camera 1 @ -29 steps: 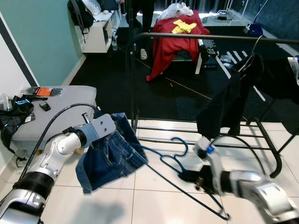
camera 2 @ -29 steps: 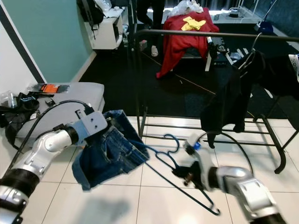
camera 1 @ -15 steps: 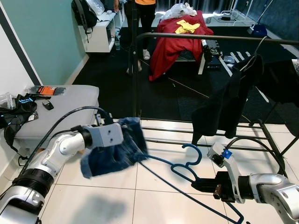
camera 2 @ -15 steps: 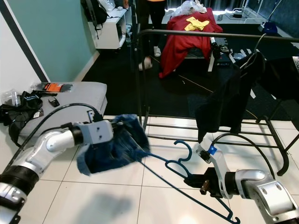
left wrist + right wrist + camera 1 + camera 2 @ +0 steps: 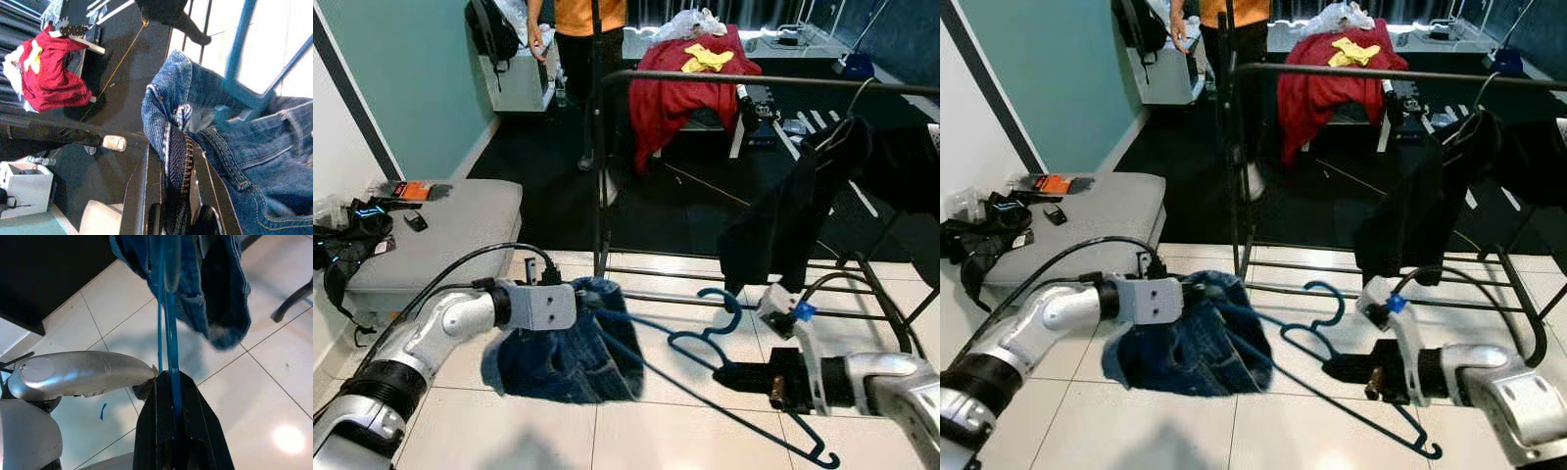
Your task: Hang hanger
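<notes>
jeans [image 5: 570, 343] now lower, blue hanger [image 5: 705, 343] beside rack [image 5: 603, 157]

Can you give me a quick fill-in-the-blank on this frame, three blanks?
1. The right end effector is shut on a hanger coloured ____.
2. The left end effector grips a pair of ____.
3. The black garment hangs on the clothes ____.

Missing words: blue; jeans; rack

The left arm [image 5: 431, 338] reaches forward and inward, its left gripper [image 5: 168, 208] clamped on denim. The right arm [image 5: 891, 382] points inward across the body, right gripper [image 5: 171, 396] pinched around a blue bar.
</notes>
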Tool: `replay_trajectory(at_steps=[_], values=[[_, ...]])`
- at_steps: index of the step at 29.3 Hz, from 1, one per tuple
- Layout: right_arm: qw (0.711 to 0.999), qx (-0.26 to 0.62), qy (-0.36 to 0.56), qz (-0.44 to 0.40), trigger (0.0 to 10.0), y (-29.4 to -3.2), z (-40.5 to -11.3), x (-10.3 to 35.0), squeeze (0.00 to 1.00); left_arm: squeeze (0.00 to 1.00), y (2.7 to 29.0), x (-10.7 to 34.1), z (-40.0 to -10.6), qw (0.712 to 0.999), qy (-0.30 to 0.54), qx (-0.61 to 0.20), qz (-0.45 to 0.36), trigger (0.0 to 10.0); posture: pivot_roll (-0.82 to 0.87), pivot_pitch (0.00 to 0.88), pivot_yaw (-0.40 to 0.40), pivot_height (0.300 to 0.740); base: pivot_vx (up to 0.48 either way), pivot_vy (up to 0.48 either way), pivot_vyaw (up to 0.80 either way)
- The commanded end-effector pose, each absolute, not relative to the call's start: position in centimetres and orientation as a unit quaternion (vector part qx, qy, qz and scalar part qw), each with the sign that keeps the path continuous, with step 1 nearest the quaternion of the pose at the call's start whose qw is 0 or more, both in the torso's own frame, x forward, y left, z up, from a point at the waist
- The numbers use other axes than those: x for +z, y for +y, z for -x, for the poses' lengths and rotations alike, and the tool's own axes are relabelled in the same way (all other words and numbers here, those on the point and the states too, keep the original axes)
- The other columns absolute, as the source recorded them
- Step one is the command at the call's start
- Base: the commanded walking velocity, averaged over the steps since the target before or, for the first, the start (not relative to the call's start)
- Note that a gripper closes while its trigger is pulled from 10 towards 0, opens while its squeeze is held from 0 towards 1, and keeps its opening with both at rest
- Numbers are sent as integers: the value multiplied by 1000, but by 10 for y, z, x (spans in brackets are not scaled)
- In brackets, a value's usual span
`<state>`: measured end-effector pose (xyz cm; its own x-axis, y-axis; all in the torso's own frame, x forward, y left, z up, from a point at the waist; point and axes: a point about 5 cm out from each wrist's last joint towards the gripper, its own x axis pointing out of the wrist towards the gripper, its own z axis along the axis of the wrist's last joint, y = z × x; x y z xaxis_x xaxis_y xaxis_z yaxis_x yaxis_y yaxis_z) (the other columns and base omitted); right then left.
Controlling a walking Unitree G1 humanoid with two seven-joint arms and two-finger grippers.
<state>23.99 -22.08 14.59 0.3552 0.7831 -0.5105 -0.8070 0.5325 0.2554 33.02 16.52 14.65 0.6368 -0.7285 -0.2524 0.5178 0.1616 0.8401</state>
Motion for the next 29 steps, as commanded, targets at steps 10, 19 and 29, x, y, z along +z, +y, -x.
replay_trajectory(at_steps=[10, 19, 29], values=[[821, 472, 319, 29, 10000, -245, -227, 154, 0, 0, 188, 157, -336, 767, -96, -376, -512, 10000, 91, 52, 58, 740, 0, 0, 0], [827, 454, 331, 39, 10000, -253, -225, 150, 0, 0, 186, 161, -334, 763, -112, -386, -506, 10000, 92, 39, 62, 740, 0, 0, 0], [841, 435, 319, 44, 10000, -261, -227, 155, 0, 0, 185, 164, -332, 761, -122, -398, -498, 10000, 91, 39, 64, 740, 0, 0, 0]])
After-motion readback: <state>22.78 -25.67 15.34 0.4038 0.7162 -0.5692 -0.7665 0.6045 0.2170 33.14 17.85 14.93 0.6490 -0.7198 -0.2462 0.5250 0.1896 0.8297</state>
